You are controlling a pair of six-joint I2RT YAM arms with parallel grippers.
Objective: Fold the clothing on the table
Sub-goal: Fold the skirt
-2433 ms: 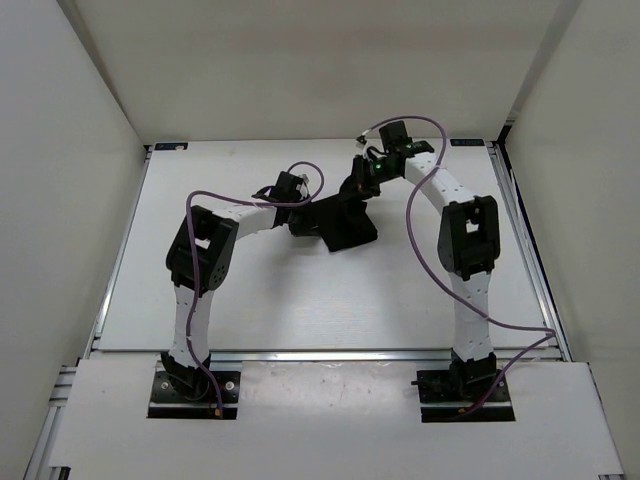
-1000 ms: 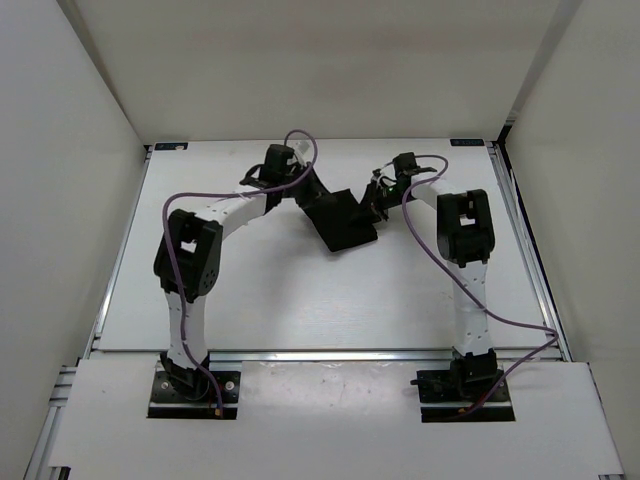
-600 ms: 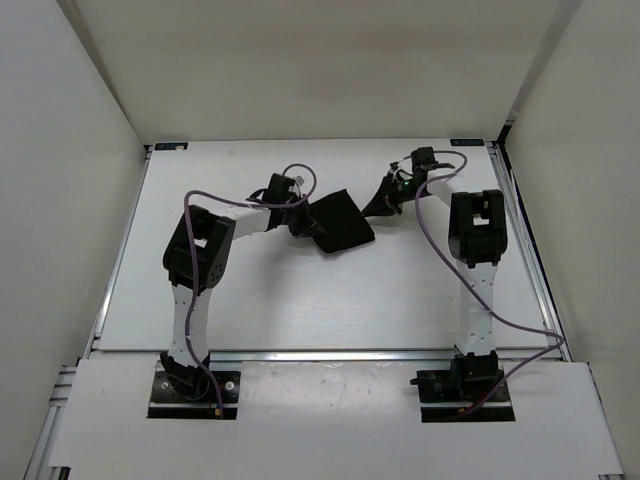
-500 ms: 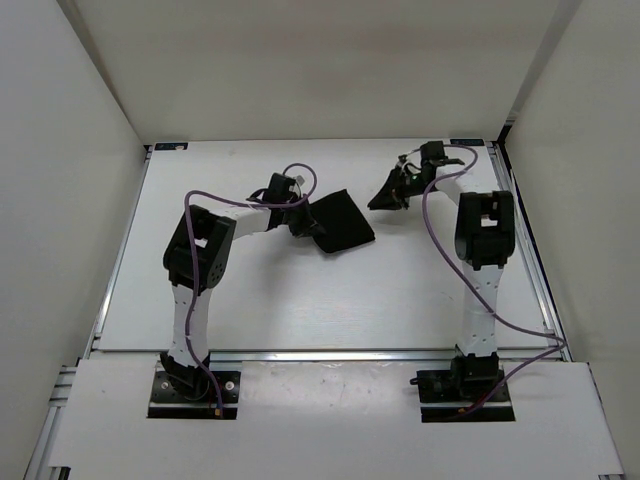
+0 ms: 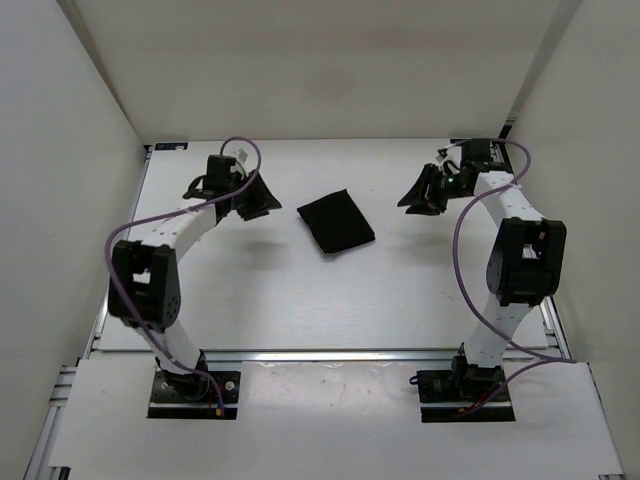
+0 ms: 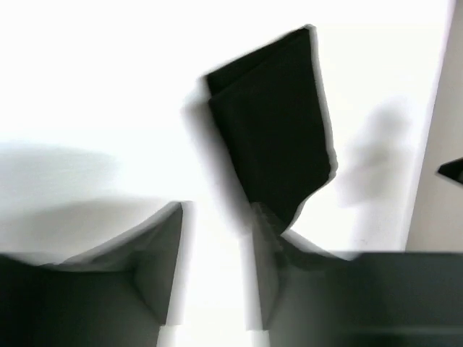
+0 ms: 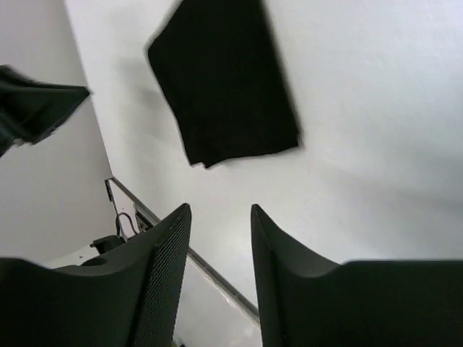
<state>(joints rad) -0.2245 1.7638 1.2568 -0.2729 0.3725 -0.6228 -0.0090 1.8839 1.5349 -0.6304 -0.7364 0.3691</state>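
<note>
The left tool (image 5: pixel 258 199) is seen released, jaws parted and empty, just left of the black cloth (image 5: pixel 336 221). The right tool (image 5: pixel 415 192) is likewise released, right of the black cloth, which is laid folded on the white bench (image 5: pixel 300 290), touched by neither.
</note>
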